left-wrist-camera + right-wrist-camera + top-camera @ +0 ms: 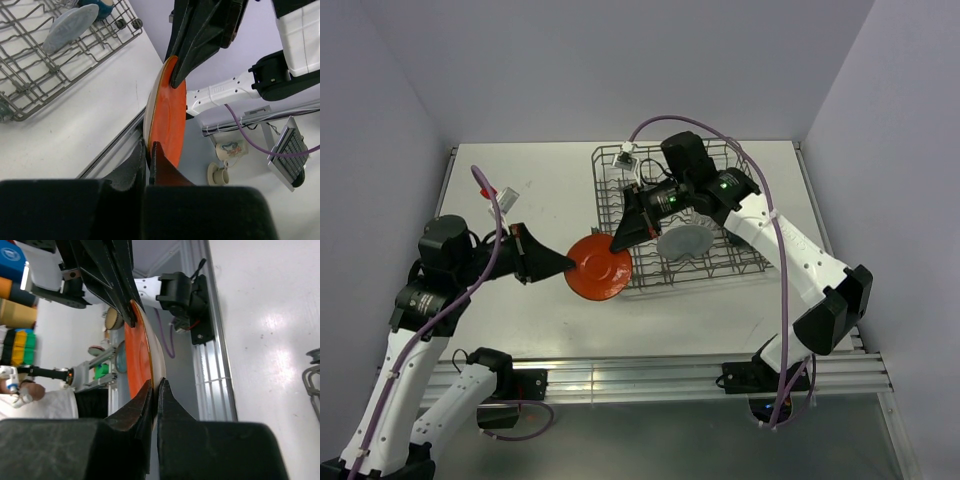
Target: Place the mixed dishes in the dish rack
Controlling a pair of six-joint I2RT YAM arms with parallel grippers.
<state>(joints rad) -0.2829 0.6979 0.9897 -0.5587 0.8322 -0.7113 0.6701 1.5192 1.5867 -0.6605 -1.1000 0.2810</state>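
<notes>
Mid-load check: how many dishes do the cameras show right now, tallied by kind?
Plates: 2, red-orange round plate, pale blue-grey round plate
Mugs: 1, dark blue mug
Total: 3 in view; right arm hides part of the grey wire dish rack

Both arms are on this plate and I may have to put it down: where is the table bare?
Bare table lies far left, between the left gripper and the dish rack, and in the near strip before the rack. Crowded: rack middle, where the pale blue-grey plate stands by the right arm.

Left pincer [568, 263], right pincer [616, 244]: both clamped, tips facing inward.
</notes>
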